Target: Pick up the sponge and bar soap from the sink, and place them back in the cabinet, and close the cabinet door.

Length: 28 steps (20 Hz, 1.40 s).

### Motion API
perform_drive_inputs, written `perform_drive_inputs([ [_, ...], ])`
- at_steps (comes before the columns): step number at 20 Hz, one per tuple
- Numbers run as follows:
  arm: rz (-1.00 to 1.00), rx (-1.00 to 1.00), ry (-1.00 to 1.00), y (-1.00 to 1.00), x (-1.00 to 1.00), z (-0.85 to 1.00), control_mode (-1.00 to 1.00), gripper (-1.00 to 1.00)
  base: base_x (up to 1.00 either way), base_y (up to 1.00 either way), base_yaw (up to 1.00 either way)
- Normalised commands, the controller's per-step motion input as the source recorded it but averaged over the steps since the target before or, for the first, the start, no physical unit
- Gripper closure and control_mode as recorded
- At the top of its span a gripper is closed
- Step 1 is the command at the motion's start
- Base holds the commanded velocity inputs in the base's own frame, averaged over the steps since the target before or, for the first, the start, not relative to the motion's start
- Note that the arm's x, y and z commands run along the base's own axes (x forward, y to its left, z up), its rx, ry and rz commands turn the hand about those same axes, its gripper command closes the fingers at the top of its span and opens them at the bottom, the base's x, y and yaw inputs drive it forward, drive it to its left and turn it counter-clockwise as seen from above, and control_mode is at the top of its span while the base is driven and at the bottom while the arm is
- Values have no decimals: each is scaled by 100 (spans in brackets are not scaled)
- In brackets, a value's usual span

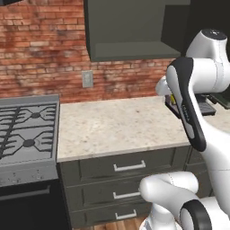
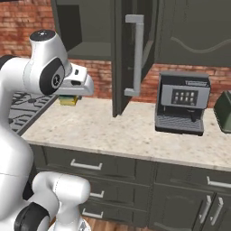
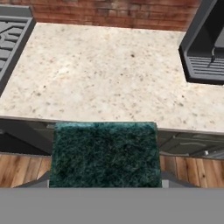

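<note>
At the left edge of the counter [image 3: 109, 74] sits the stove [image 1: 27, 130]. The end effector [image 2: 72, 97] hangs above the counter's middle, clamped on the sponge [image 3: 105, 155], whose green face fills the hand view's foreground and whose yellow side peeks out under the wrist in the right base view. To the right the door [image 2: 121, 54] stands ajar, edge-on, in front of the cabinet [image 1: 130, 27]; further right stands a coffee machine [image 2: 182, 103]. Risks, as I judge them: lifting towards the shelf, the sponge or wrist could clip the door's edge or the cabinet's bottom lip and slip loose, since the opening looks narrow.
</note>
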Motion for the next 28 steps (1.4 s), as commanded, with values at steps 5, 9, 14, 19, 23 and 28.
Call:
perform_drive_inputs([
  [5, 0, 0, 0, 0, 0, 0, 100, 100, 29, -13, 1],
  [9, 0, 0, 0, 0, 0, 0, 100, 100, 32, -8, 0],
  [14, 0, 0, 0, 0, 0, 0, 100, 100, 30, 0, 0],
  [19, 0, 0, 0, 0, 0, 0, 100, 100, 22, 0, 0],
  [23, 0, 0, 0, 0, 0, 0, 100, 100, 22, 0, 0],
  [28, 0, 0, 0, 0, 0, 0, 100, 100, 11, 0, 0],
])
